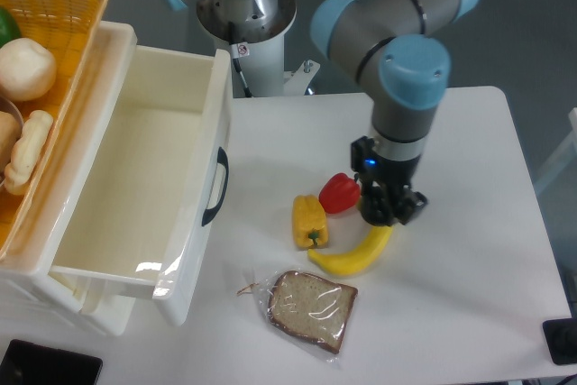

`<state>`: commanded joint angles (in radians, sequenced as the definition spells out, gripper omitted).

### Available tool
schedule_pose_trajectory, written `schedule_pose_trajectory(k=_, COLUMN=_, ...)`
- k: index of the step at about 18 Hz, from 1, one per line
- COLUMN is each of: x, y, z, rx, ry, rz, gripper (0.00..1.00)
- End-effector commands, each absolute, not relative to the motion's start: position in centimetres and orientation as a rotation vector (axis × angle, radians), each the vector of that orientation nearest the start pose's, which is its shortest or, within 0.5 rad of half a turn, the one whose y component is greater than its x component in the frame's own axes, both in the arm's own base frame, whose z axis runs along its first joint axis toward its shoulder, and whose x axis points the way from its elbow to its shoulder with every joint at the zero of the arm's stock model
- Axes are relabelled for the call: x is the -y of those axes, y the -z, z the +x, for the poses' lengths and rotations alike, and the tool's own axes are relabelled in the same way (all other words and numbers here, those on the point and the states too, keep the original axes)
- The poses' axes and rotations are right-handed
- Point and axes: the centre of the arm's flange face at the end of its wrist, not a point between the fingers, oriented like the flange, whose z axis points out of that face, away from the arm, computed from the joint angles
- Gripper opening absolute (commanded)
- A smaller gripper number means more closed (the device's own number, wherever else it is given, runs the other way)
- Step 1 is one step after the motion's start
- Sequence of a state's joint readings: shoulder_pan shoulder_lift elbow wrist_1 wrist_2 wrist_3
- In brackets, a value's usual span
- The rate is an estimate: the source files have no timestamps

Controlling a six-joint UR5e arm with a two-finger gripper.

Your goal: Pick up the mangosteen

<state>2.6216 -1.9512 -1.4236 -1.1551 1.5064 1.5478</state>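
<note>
My gripper [388, 209] hangs high over the upper tip of the banana [350, 259], just right of the red bell pepper [337, 193]. Its fingers are shut on a small dark round shape, the mangosteen [372, 208], which blends with the black fingers and is mostly covered by them. No other black fruit lies on the table. The arm's grey and blue wrist [410, 78] rises above the gripper and hides the table behind it.
A yellow bell pepper [309, 221] stands left of the banana. A bagged bread slice [311, 308] lies nearer the front. An open white drawer box [212, 114] and a wicker basket [54, 6] of food fill the left side. The table's right edge is near.
</note>
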Motion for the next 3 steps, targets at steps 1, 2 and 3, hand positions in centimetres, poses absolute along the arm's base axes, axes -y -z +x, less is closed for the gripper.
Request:
schedule_pose_trajectory(k=1, x=-44.45, y=-39.17, z=-50.18, rx=-0.745, ry=-0.253, rz=-2.928, gripper=0.18)
schedule_pose_trajectory(k=2, x=-44.32, y=-39.32, z=-50.16, rx=-0.743, ry=-0.251, rz=-2.93, gripper=0.19)
schedule_pose_trajectory(k=3, x=-44.28, y=-39.26, z=-50.14, rx=-0.743, ry=-0.246, rz=-2.934, gripper=0.19)
